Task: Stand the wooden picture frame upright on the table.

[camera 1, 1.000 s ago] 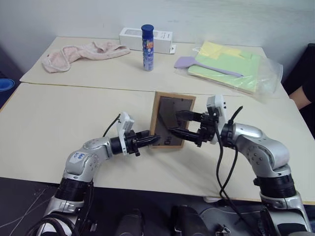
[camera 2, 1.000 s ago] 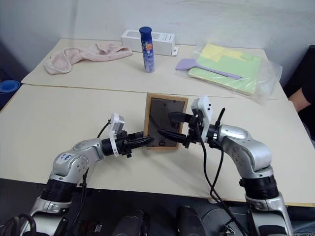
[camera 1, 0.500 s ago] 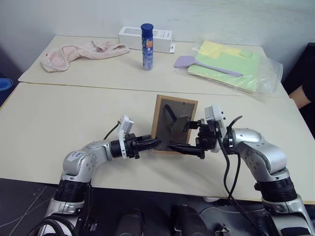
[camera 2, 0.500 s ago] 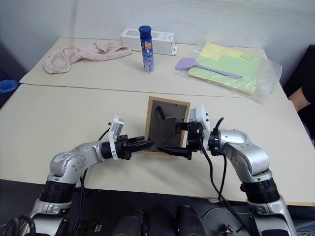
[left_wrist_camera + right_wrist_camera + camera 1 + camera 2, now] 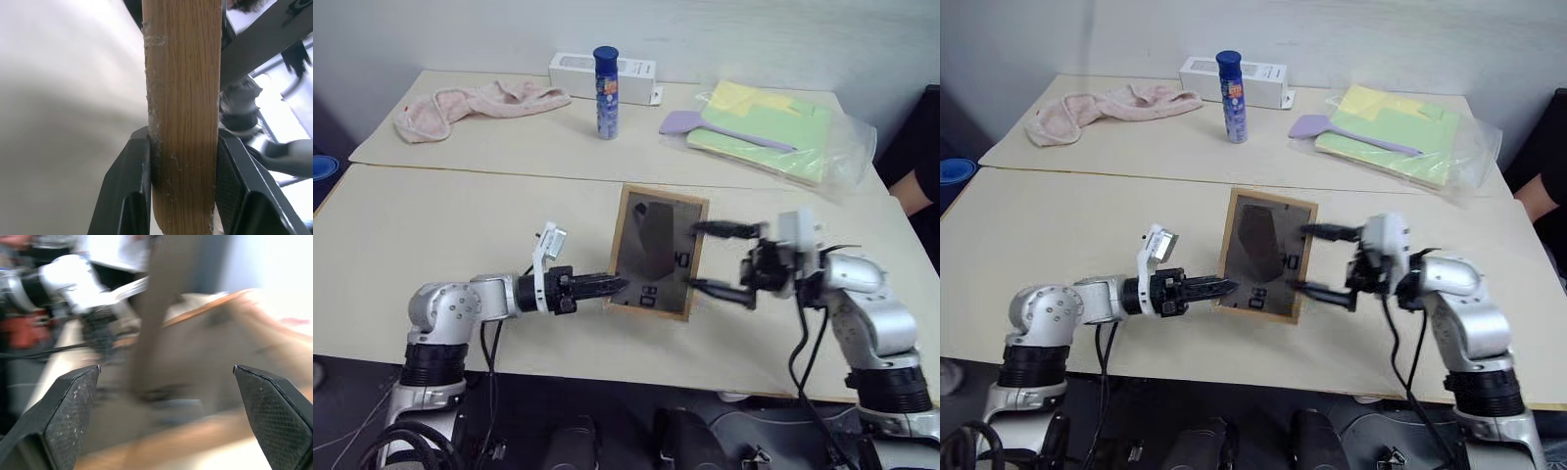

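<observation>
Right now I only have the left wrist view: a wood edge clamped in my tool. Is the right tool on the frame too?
Observer: No. The right tool is open, its fingers spread beside the right edge of the wooden picture frame, not closed on it.
Operator: Which face is toward the head camera?
Observer: The dark grey back, with the stand showing.
Operator: What's around it?
Observer: The nearest things, a blue bottle and a purple spatula, sit well behind it.
</observation>
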